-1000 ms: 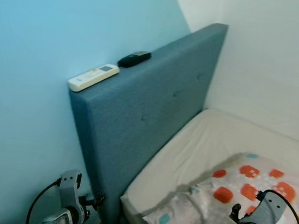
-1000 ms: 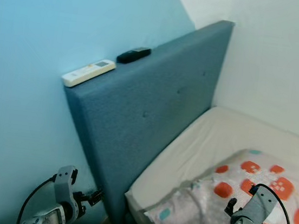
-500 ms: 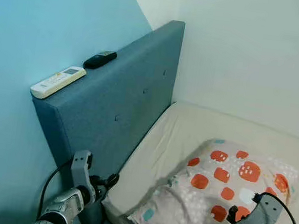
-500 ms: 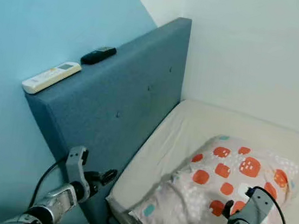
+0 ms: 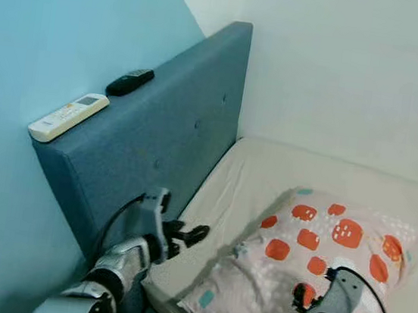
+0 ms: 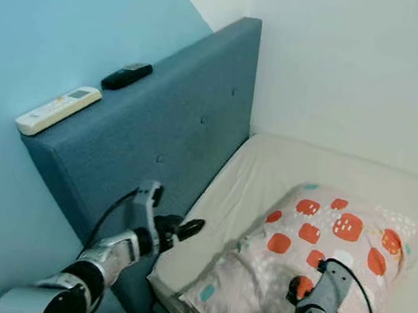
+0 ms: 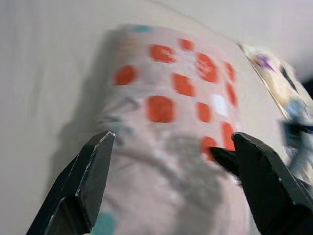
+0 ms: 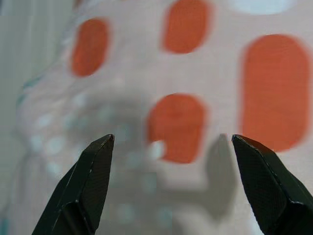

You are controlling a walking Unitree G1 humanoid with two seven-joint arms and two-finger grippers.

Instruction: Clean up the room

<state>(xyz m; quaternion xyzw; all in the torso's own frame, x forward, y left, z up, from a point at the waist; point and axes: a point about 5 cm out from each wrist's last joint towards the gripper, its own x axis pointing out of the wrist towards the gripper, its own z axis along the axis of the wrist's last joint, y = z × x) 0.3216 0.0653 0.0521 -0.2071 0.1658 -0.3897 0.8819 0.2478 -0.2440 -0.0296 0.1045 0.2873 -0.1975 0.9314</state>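
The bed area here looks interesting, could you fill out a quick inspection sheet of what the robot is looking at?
Surface: cream mattress, bare near the headboard.
Job's things: pillow with orange patches, lying flat on the mattress.
Clutter: white remote and black remote atop the blue headboard.
Grippers: left gripper open, aimed at the pillow; right gripper open, just above the pillow.
Cables: black cable looping at the right wrist.
Surroundings: blue wall, white wall.

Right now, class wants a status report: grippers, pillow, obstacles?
Left gripper open, facing pillow. Right gripper open, just above it. Nothing between.
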